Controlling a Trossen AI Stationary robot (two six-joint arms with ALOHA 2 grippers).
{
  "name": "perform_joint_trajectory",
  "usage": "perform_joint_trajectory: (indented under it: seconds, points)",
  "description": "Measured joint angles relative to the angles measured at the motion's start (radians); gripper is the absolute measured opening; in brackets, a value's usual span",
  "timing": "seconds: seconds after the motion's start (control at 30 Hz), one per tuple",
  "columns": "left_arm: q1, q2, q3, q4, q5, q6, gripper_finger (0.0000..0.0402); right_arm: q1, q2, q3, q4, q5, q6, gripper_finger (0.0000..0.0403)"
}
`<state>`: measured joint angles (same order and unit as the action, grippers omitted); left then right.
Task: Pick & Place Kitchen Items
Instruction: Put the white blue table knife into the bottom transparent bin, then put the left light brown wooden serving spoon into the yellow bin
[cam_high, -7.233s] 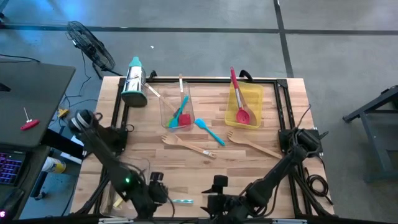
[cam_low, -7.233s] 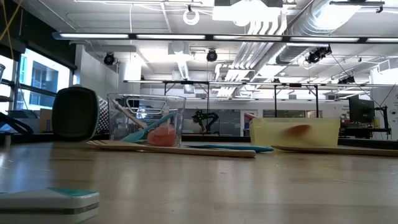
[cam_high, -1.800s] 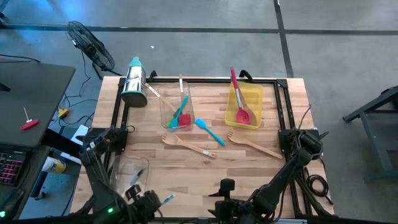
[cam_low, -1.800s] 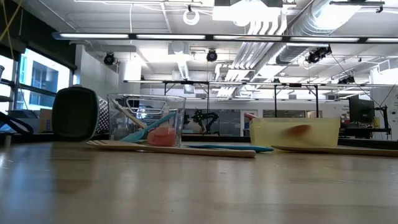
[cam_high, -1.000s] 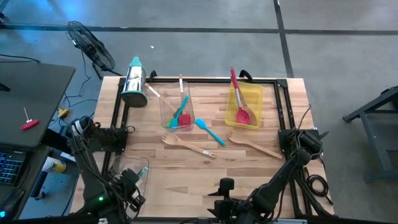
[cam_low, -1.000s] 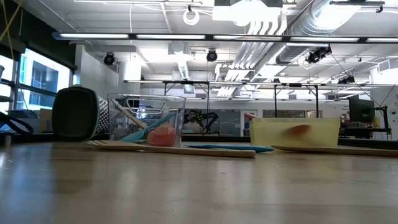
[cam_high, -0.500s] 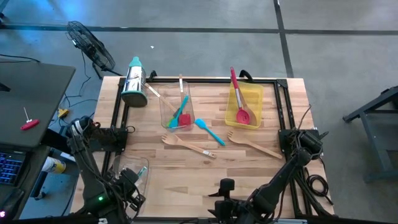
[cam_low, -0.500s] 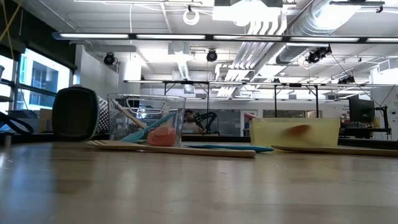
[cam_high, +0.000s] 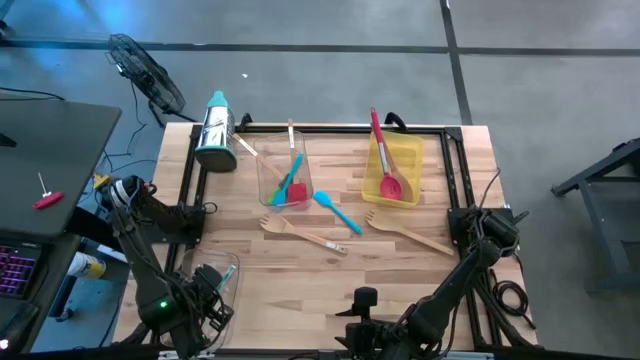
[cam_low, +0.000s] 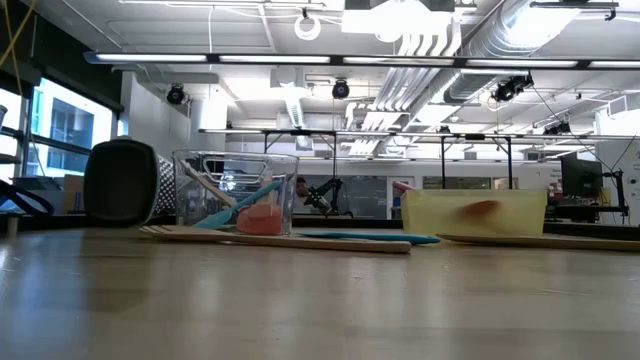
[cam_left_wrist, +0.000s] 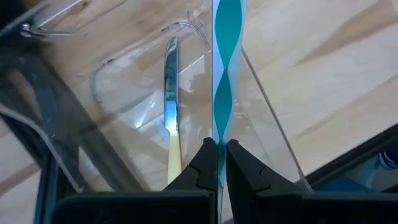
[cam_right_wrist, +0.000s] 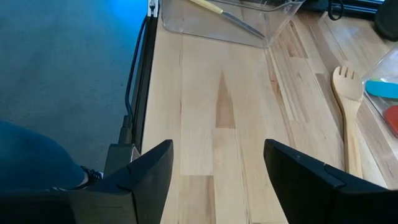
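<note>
since your left gripper (cam_left_wrist: 217, 163) pinches the teal-and-white utensil (cam_left_wrist: 227, 68) tight, its long axis running straight out from the jaws over the clear bin (cam_left_wrist: 273, 140) at the worktop's near left, release there; the right gripper (cam_right_wrist: 217, 165) waits open, empty.

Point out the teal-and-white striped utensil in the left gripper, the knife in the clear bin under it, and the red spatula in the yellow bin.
teal-and-white striped utensil (cam_left_wrist: 224, 81): left wrist view, mid-handle.
knife (cam_left_wrist: 170, 81): left wrist view, blade.
red spatula (cam_high: 390, 185): high view, head.
</note>
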<state>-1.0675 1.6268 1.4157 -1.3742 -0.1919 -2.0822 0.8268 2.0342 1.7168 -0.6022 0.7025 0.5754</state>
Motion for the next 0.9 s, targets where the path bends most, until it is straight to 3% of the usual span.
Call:
perform_joint_trajectory:
  seconds: [0.47, 0.73, 0.9]
  points:
    - [0.0, -0.047, -0.153, 0.121, 0.051, 0.01, 0.0005, 0.0, 0.0, 0.0, -0.001, 0.001, 0.0, 0.0243]
    - [0.0, -0.047, -0.154, 0.13, 0.052, 0.009, 0.0078, 0.0, 0.0, 0.0, -0.001, -0.002, 0.0, 0.0243]
    - [0.0, -0.047, -0.154, 0.138, 0.051, 0.036, 0.0104, 0.0, 0.0, 0.0, -0.003, -0.002, 0.0, 0.0243]
